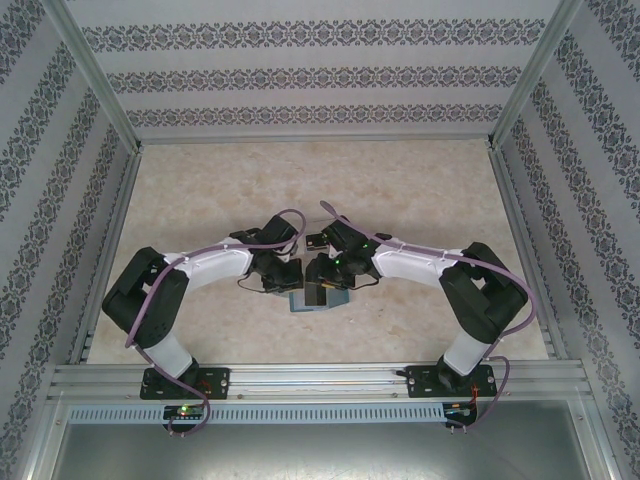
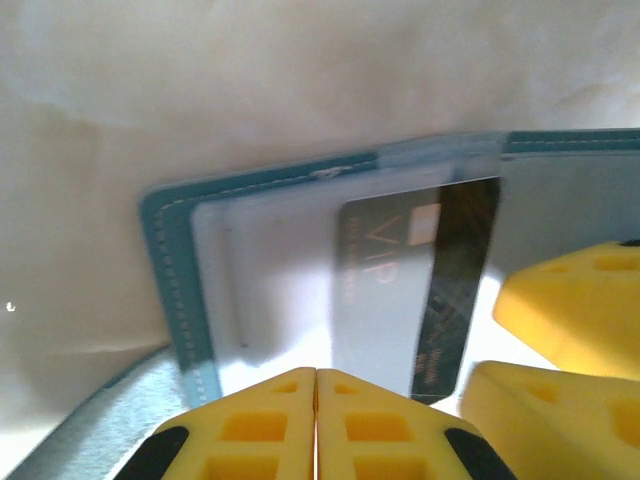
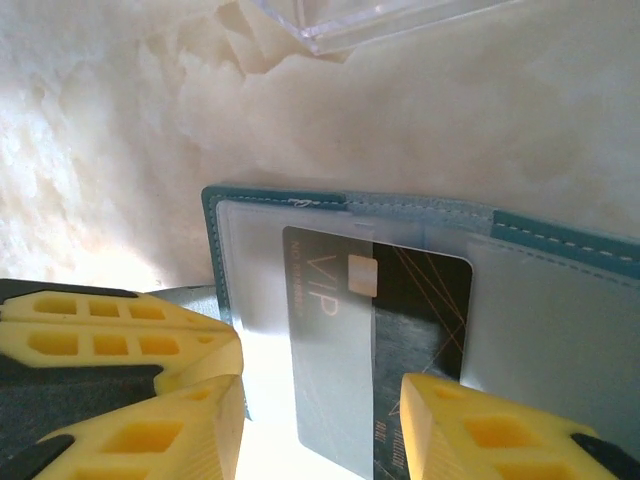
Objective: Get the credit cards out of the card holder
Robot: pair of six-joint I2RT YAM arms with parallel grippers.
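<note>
The teal card holder [image 1: 318, 300] lies open on the table between the two arms, its pale inner face [image 2: 270, 260] up. A dark credit card [image 3: 400, 300] marked "VIP" sits partly under the holder's clear pocket, and its right part sticks out bare. My left gripper [image 2: 317, 375] is shut, its tips over the holder's inner face beside the card [image 2: 420, 280]. My right gripper [image 3: 322, 390] is open above the card, one finger on each side. Its fingers [image 2: 575, 300] are at the right of the left wrist view.
A clear plastic piece [image 3: 380, 20] lies on the marble-patterned table just beyond the holder. A small box-like object [image 1: 318, 241] sits behind the grippers. Patterned walls and metal rails [image 1: 300, 380] enclose the table.
</note>
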